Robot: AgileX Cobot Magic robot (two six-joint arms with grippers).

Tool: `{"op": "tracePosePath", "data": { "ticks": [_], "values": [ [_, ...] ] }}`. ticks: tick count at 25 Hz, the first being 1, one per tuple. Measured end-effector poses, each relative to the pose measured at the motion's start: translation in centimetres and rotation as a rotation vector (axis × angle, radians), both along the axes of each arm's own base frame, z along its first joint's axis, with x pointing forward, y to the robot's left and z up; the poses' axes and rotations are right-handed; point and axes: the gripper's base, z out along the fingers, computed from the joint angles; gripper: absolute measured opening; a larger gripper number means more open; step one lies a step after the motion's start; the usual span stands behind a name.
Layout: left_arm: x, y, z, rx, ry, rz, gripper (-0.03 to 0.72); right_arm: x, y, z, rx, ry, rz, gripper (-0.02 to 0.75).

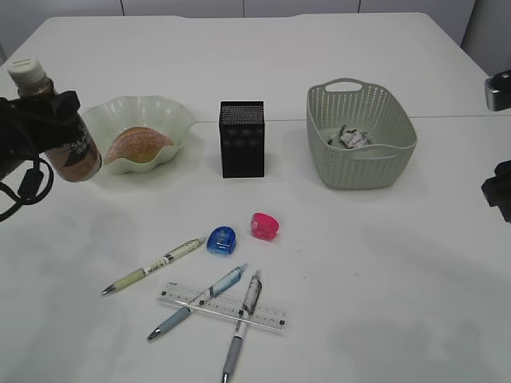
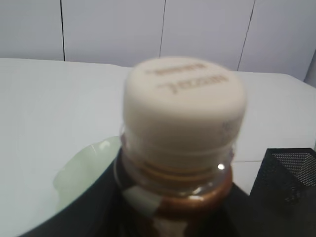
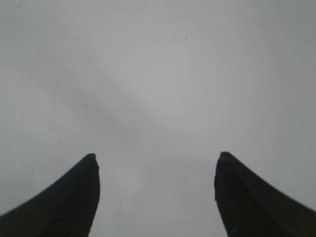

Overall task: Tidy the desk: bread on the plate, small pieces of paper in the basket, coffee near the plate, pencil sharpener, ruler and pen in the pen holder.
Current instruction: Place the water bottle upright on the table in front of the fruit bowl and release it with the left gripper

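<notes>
Left gripper (image 1: 56,132) clamped around the coffee (image 1: 60,124), bottle tilted and well above the desk (image 1: 383,263), right beside the plate (image 1: 172,112) holding the bread (image 1: 137,145); right gripper (image 3: 157,197) spread wide over bare tabletop, gripping nothing. Judged as the coffee-placing step. Called next for lowering upright beside the plate's rim, then letting go without tipping.

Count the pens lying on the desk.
3: one cream pen left of the blue sharpener, two grey-blue pens crossing the ruler. None appears hidden.
</notes>
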Motion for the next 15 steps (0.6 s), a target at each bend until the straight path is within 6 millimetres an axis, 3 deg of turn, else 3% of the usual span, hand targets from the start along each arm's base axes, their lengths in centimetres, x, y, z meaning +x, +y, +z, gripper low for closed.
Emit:
{"op": "tracePosePath", "data": {
  "ticks": [15],
  "values": [
    [0.8,0.3,-3.8,-0.005,0.101,0.051,0.311,0.1,0.0,0.0,0.002,-0.009,0.004,0.532]
  ]
}}
